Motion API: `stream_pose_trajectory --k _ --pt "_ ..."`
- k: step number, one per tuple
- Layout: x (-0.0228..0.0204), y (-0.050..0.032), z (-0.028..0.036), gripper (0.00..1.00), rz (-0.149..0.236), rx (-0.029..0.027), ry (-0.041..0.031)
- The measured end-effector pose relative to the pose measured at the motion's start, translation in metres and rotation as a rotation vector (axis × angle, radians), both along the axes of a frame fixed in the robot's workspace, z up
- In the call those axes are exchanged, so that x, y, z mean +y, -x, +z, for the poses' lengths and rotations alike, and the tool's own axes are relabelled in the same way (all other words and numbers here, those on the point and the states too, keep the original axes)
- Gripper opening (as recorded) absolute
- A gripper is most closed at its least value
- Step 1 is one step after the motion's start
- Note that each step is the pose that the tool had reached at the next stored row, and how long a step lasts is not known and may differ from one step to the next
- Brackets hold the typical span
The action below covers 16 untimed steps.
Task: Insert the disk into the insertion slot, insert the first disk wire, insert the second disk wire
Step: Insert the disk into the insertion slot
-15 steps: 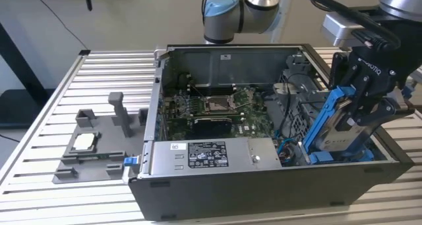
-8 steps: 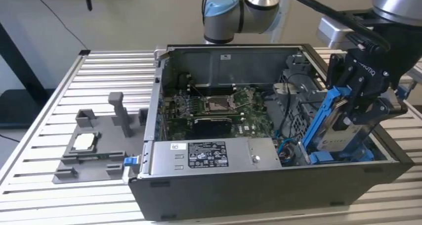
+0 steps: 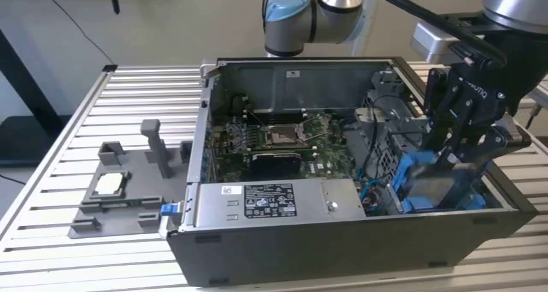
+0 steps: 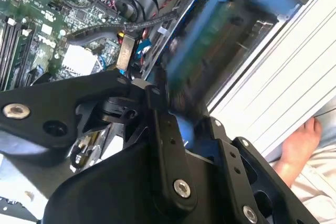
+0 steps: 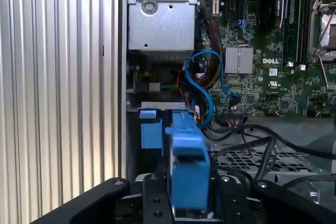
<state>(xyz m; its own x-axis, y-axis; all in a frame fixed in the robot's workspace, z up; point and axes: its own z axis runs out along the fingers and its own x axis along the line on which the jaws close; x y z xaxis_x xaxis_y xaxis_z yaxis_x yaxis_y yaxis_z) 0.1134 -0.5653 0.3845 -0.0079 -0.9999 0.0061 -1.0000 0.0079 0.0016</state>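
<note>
My gripper (image 3: 451, 167) is shut on the disk (image 3: 432, 184), a silver-grey drive in a bright blue carrier. It holds the disk on edge in the case's front corner at the exterior view's right. The disk's lower end sits below the case rim. In the first wrist view the blue carrier (image 5: 186, 166) stands between my black fingers (image 5: 152, 198), with the perforated dark grey metal of the insertion slot (image 5: 247, 157) beside it. The second wrist view shows the disk (image 4: 220, 40) tilted above the case edge. A blue wire (image 5: 202, 80) and dark wires loop loose near the bay.
The open computer case (image 3: 342, 240) lies on a slatted metal table (image 3: 128, 112). Inside are the green motherboard (image 3: 283, 141) and a grey labelled power-supply box (image 3: 269, 202). A grey fixture (image 3: 120, 189) sits at the exterior view's left. Part of a person (image 4: 299, 150) is beside the table.
</note>
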Motion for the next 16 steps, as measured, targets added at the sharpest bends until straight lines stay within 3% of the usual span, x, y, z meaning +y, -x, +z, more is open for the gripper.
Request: stream_pose_trajectory --k 1,8,16 --pt "0.0 0.0 0.0 0.41 0.0 0.0 0.0" --pt "0.0008 0.0 0.0015 0.41 0.0 -0.0002 0.0002" --pt "0.0026 0.0001 0.0108 0.41 0.0 -0.0021 -0.0001"
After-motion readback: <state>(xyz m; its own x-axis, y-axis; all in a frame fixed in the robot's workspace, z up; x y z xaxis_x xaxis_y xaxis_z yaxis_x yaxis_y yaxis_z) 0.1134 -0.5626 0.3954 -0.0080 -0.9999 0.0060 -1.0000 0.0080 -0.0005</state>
